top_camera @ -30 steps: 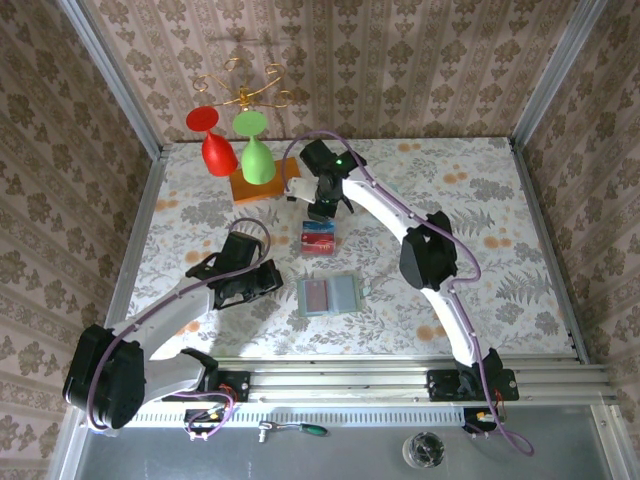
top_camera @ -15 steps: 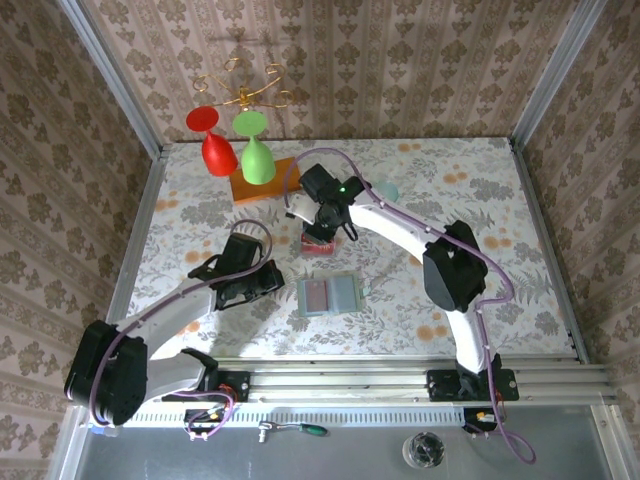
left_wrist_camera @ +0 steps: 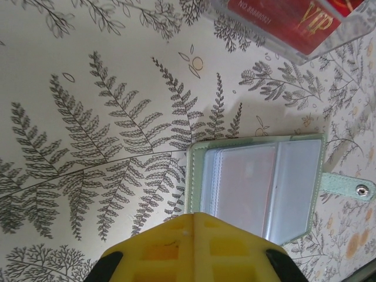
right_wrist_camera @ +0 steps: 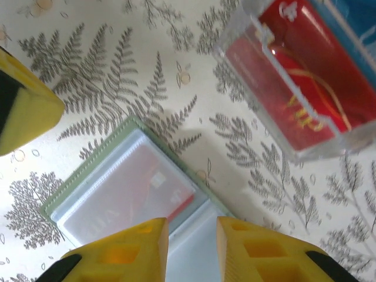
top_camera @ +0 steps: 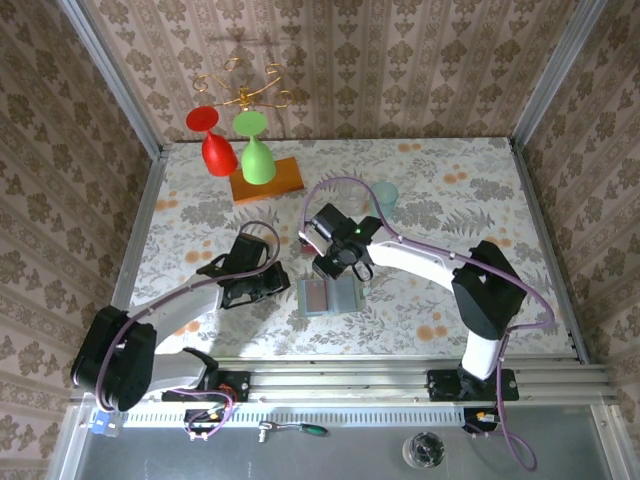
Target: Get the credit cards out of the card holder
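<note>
**Left hand (top_camera: 270, 284):** closed. In the left wrist view its yellow fingers (left_wrist_camera: 194, 235) are pressed together with nothing between them. Well beyond this hand, at the back of the floral-patterned tabletop (top_camera: 470, 190), a red plastic goblet (top_camera: 216, 150) and a green plastic goblet (top_camera: 257, 158) are grouped with a flat orange wooden board (top_camera: 267, 181).

**Card holder (top_camera: 330, 302):** a small sage-green bifold wallet with pale grey-blue clear pockets. It lies opened flat on the tabletop, just to the right of the left hand's fingertips and directly beneath the right hand (top_camera: 338, 268). The left wrist view shows the left fingertips at the holder's (left_wrist_camera: 258, 188) near edge; contact cannot be determined. A green snap tab (left_wrist_camera: 346, 185) projects from the holder's far side. One thin red plastic card (right_wrist_camera: 155, 185) sits inside a pocket of the holder (right_wrist_camera: 106, 205).

**Right hand (right_wrist_camera: 192, 235):** partly open. Its two yellow fingers (right_wrist_camera: 258, 249) stand apart with a narrow gap, holding nothing, over the middle of the holder. Contact cannot be determined.

**Removed credit cards:** beyond the right hand's fingertips stands a clear plastic tray (right_wrist_camera: 308, 154). It contains a red VIP card (right_wrist_camera: 294, 94) with gold lettering and a blue card (right_wrist_camera: 352, 17) beside it.

**Further right:** a pale teal translucent cup (top_camera: 385, 193) stands behind the right hand, well apart from it
</note>
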Controlling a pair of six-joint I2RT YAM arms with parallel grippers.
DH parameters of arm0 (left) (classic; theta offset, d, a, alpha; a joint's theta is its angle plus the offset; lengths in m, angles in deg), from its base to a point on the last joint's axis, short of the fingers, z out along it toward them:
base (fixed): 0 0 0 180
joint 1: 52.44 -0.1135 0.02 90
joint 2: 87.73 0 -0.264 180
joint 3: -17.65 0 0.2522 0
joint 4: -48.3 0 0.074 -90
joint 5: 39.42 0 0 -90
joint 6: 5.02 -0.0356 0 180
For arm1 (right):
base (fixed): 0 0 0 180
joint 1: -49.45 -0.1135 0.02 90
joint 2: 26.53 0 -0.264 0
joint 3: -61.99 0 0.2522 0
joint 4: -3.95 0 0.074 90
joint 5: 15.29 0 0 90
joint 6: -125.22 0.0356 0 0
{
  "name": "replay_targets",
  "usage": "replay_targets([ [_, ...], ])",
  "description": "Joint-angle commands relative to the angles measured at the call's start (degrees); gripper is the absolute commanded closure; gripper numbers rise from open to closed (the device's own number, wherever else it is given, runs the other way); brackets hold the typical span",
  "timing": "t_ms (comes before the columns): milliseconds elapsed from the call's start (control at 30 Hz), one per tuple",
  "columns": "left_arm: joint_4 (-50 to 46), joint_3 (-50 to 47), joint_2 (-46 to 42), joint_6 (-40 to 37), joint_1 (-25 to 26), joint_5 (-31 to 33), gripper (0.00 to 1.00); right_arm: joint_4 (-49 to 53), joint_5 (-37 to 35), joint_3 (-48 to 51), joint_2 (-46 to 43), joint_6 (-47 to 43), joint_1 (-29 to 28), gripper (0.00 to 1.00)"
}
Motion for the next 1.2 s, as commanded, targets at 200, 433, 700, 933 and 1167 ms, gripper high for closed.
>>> replay_targets([
  [200,3.16,-0.49,3.54,2.15,3.82,-0.09,0.94,-11.81,7.42,10.52,-5.23,17.51,-0.23,0.73],
  [433,5.72,-3.12,3.68,4.70,6.46,1.04,0.94,-17.45,11.38,16.46,-6.06,25.13,-0.23,0.74],
  [700,6.58,-4.50,3.89,5.78,7.69,1.69,0.94,-18.89,15.10,18.64,-6.30,28.30,-0.28,0.74],
  [933,6.72,-4.45,4.78,5.71,7.86,1.47,0.94,-22.24,15.95,20.32,-6.44,32.01,-0.52,0.74],
  [1167,6.26,-3.54,6.38,4.93,7.85,1.52,0.94,-21.80,15.85,19.55,-5.08,36.01,-0.52,0.75],
])
